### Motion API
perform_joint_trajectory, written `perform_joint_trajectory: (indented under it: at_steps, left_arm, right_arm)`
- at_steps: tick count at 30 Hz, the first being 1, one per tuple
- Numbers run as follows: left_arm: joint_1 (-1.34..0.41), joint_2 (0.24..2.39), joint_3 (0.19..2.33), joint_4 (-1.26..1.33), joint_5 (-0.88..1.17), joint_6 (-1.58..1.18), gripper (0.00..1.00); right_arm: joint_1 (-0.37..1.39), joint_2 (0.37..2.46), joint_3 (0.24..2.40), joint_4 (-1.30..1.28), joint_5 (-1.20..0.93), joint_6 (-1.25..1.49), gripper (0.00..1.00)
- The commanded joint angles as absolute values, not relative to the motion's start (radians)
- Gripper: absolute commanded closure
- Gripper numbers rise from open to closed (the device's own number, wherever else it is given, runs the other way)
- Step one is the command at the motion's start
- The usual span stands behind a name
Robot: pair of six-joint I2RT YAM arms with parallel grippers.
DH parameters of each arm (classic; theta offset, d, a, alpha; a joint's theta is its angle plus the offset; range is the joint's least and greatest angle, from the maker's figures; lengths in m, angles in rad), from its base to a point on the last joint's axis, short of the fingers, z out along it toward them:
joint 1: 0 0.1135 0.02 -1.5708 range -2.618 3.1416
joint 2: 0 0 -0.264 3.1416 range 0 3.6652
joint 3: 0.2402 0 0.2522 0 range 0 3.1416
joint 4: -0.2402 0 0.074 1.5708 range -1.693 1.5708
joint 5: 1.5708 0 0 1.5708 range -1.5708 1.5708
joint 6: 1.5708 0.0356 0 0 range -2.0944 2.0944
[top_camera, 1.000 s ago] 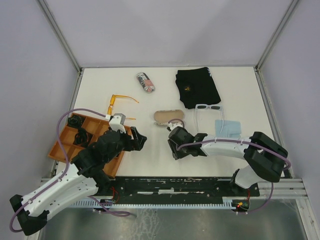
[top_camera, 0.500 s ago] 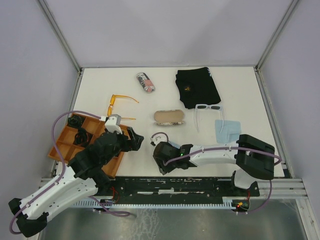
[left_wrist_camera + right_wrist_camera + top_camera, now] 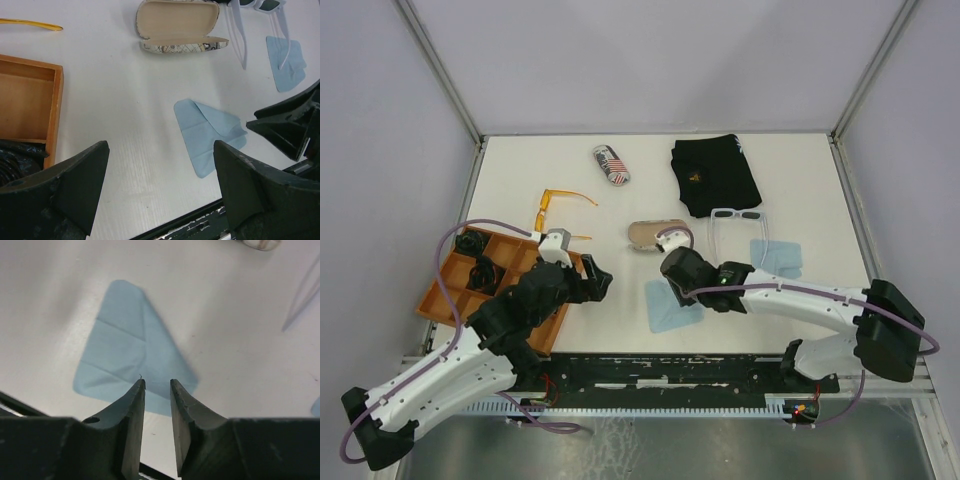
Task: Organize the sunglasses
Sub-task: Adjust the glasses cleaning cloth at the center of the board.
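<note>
The orange-amber sunglasses (image 3: 556, 204) lie open at the left behind the tray; only one arm (image 3: 30, 24) shows in the left wrist view. The white sunglasses (image 3: 739, 216) with dark lenses lie right of centre, arms toward me (image 3: 239, 35). My right gripper (image 3: 672, 285) hovers low over a light blue cloth (image 3: 674, 306) (image 3: 125, 352). Its fingers (image 3: 157, 385) stand a narrow gap apart with nothing between them. My left gripper (image 3: 600, 282) (image 3: 162, 175) is wide open and empty, beside the tray's right edge.
An orange wooden tray (image 3: 444, 286) (image 3: 56, 107) holds dark items at the near left. An open beige case (image 3: 650, 237) (image 3: 180, 22) sits mid-table. A printed closed case (image 3: 611, 164) and a black pouch (image 3: 715, 175) lie at the back. A second blue cloth (image 3: 776, 256) (image 3: 287, 60) is right.
The right arm swung toward the near edge, then drew back; the light blue cloth now lies spread on the table in front of it. The left arm barely moved.
</note>
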State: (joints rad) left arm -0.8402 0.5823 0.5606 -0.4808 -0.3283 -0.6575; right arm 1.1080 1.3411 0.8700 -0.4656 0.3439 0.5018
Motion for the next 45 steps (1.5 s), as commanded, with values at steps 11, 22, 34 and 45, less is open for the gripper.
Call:
perform_joint_trajectory:
  at_steps: [11,22,34,45]
  left_arm:
    - [-0.842,0.621,0.548,-0.388,-0.285,-0.695,0.09]
    - [-0.842,0.604,0.540,-0.400,-0.288,-0.698,0.09]
    - [-0.842,0.606,0.546,-0.402,-0.285,-0.692,0.09]
    - [-0.841,0.615,0.548,-0.399,-0.288,-0.686,0.09]
  right_arm:
    - [1.006,1.518,0.920,-0.435,0.198,0.307,0.78]
    - [0.996,1.589,0.929,-0.423,0.138,0.301,0.70]
    - [0.994,1.640,0.944,-0.445,0.163,0.291,0.65]
    - [0.986,1.626,0.945,-0.455,0.170,0.307,0.86]
